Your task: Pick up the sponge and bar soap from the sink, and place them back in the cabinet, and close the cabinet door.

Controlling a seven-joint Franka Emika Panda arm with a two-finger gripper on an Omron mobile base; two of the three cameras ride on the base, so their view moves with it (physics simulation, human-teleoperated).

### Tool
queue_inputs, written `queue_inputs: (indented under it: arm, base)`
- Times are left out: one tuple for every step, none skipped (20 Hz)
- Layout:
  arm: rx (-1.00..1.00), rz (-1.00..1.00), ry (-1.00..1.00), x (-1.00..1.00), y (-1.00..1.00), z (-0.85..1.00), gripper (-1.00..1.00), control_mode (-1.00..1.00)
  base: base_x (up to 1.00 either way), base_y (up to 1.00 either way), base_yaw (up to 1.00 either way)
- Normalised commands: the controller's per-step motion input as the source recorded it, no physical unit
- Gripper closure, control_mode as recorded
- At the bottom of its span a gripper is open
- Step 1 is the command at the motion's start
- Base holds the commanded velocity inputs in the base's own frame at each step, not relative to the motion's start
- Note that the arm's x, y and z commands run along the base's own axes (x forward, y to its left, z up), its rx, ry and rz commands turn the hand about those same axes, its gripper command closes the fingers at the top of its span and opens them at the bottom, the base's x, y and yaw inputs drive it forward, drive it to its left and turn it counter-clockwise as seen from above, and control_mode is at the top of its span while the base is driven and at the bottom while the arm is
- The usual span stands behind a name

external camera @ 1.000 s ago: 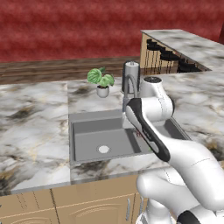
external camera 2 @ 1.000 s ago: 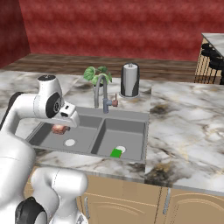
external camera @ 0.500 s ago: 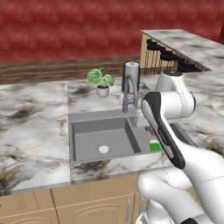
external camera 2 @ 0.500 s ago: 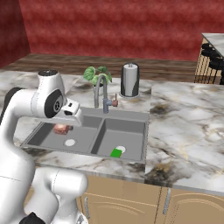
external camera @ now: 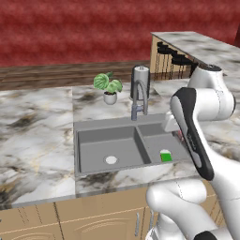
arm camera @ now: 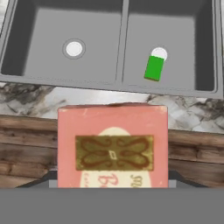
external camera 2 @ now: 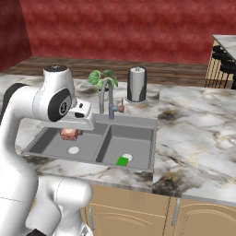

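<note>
Fingers, mostly hidden behind the bar soap, clamp it above the sink.

Reddish-brown bar soap aloft above the dark grey sink; green sponge flat in one basin.

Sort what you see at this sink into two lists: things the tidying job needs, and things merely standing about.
Needed: sponge, lying in the sink; bar soap, held up in the gripper.
Standing about: potted plant, steel canister, faucet.
</note>
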Motion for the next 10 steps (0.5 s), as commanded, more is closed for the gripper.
queue_inputs:
  arm:
    - [0.00,0.06,0.00,-0.33,-0.27,0.24,1.00,-1.00]
    - [0.00,0.05,0.00,-0.27,-0.19,0.24,1.00,-1.00]
    - [0.00,0.05,0.00,-0.26,-0.19,0.24,1.00,-1.00]
    - [0.00,0.04,0.00,-0.28,-0.17,0.19,1.00,-1.00]
    - [0.00,0.03,0.00,-0.26,-0.14,0.12,1.00,-1.00]
    - [0.00,0.01,0.00,-0.24,-0.10,0.11,1.00,-1.00]
    - [0.00,0.00,0.00,-0.25,-0.08,0.11,1.00,-1.00]
    - [0.00,0.00,0.00,-0.26,-0.08,0.07,1.00,-1.00]
    - [0.00,0.00,0.00,-0.27,-0.04,0.02,1.00,-1.00]
    - [0.00,0.00,0.00,-0.26,0.00,0.01,1.00,-1.00]
  base:
    - [0.00,0.00,0.00]
    - [0.00,0.00,0.00]
    - [0.00,0.00,0.00]
    - [0.00,0.00,0.00]
    - [0.00,0.00,0.00]
    - [0.00,0.00,0.00]
    - [0.00,0.00,0.00]
    - [0.00,0.00,0.00]
    - [0.00,0.00,0.00]
    - [0.00,0.00,0.00]
